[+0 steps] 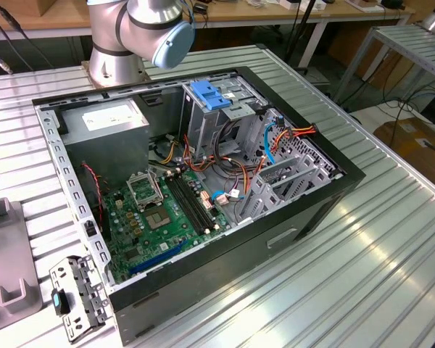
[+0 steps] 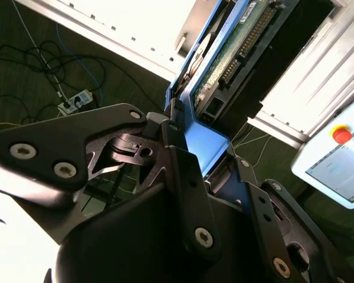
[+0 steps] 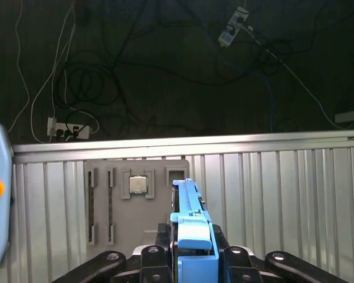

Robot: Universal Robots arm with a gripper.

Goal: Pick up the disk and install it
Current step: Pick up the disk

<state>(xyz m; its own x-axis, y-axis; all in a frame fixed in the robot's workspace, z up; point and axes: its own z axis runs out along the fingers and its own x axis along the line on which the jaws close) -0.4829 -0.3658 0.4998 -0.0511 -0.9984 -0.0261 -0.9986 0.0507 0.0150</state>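
Gripper [image 3: 193, 252] pinched on the disk [image 3: 190, 215] by its blue carrier, seen in the first wrist view. The disk is carried above the table [image 3: 283, 194]. Judgement: grip firm, disk square, and stay clear of the cables [image 1: 241, 174] near the cage [image 1: 203, 127], upper centre of the exterior view.

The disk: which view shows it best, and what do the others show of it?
The second wrist view: the disk shows its circuit-board face, connectors and blue carrier, clamped in the tool. The first wrist view shows it edge-on, mainly the blue carrier's rim. The exterior view shows the open case.
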